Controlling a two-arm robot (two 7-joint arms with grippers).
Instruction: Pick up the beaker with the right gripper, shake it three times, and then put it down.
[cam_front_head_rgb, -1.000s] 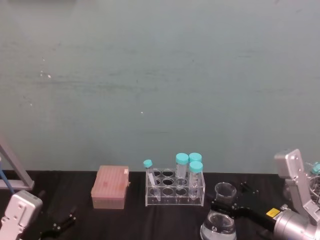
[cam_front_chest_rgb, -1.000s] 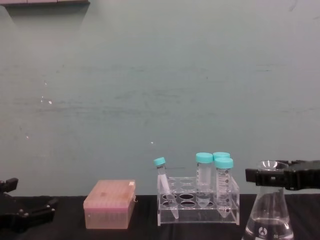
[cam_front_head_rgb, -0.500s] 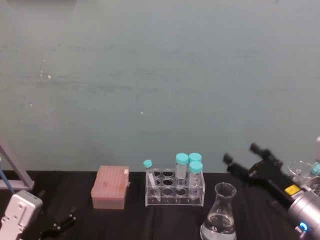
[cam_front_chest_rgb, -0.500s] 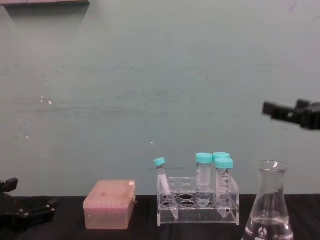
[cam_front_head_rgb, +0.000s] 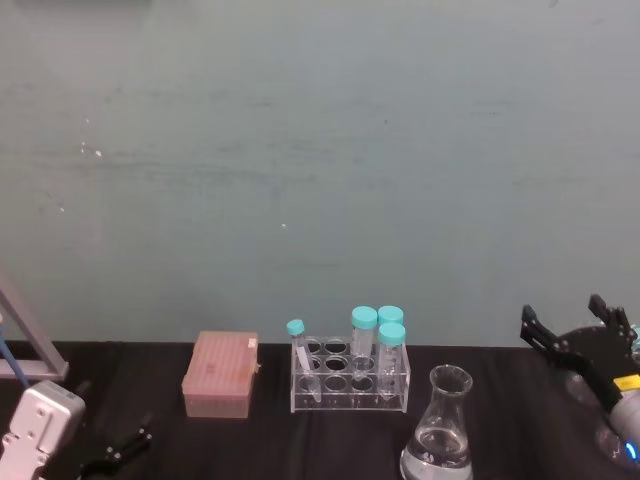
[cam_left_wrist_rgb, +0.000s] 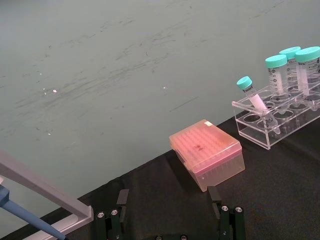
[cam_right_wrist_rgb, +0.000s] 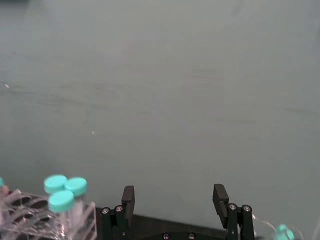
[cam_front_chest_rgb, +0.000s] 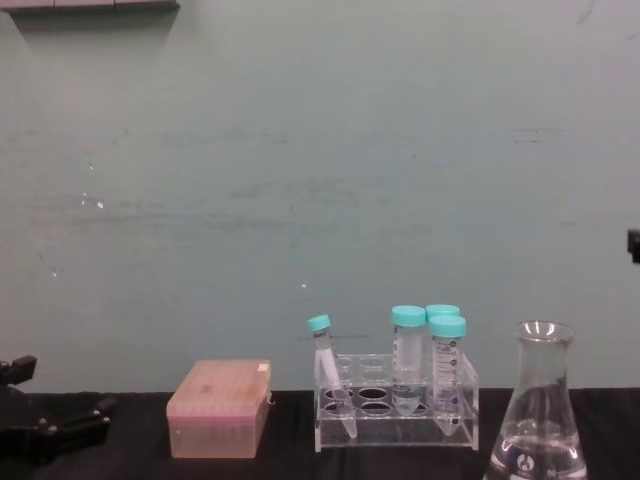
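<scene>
The beaker is a clear conical flask holding a little clear liquid. It stands upright and free on the black table, at the front right in the chest view. My right gripper hovers open to the right of the flask and above its rim, apart from it. The right wrist view shows this gripper with nothing between its fingers. My left gripper rests low at the front left, open and holding nothing.
A clear rack with teal-capped tubes stands just behind and left of the flask. A pink tip box sits further left. A grey slanted bar crosses the left edge. A teal wall closes off the back.
My right gripper let go of the flask's neck, rose and drew back to the right. The flask stays standing on the table. The left arm has not moved.
</scene>
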